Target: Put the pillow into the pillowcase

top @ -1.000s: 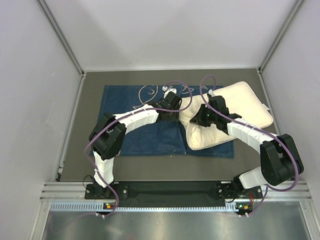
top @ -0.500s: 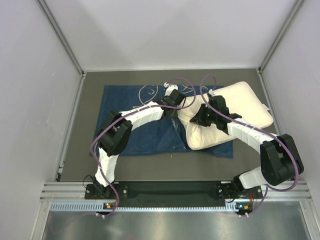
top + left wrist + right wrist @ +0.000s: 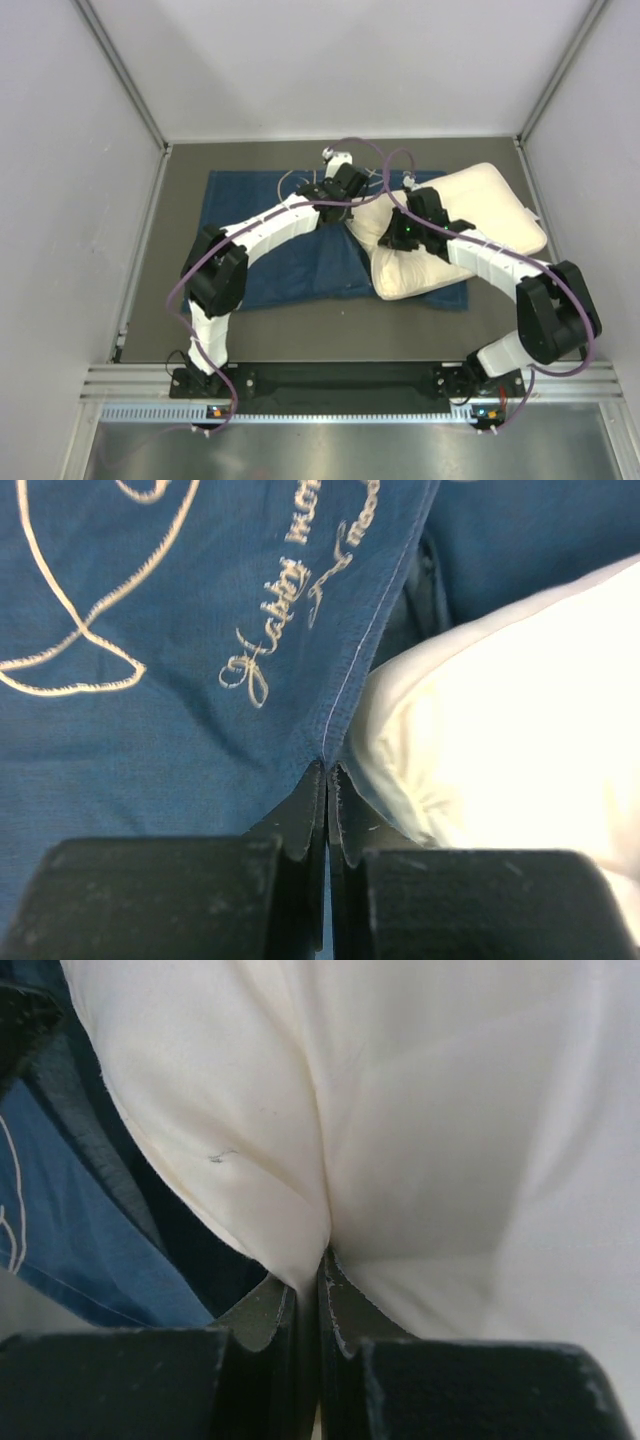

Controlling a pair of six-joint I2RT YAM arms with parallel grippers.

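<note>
The dark blue pillowcase [image 3: 270,225] lies flat on the table, with white whale lines and cursive writing [image 3: 280,590]. The cream pillow [image 3: 470,225] lies at an angle over its right end. My left gripper [image 3: 345,190] is shut on the pillowcase's stitched opening edge [image 3: 350,670], lifting it beside the pillow [image 3: 520,710]. My right gripper [image 3: 398,232] is shut on a pinched fold of the pillow [image 3: 400,1140] near its left end. In the right wrist view, the blue pillowcase [image 3: 70,1250] shows below left of the pillow.
Grey table surface [image 3: 300,335] surrounds the fabric. White enclosure walls [image 3: 60,200] stand left, right and behind. Purple cables [image 3: 395,165] loop above both wrists. The arm bases sit on the black rail [image 3: 330,380] at the near edge.
The left gripper closed on the pillowcase's edge and has pulled it up and back. The right gripper, still holding the pillow, has barely moved.
</note>
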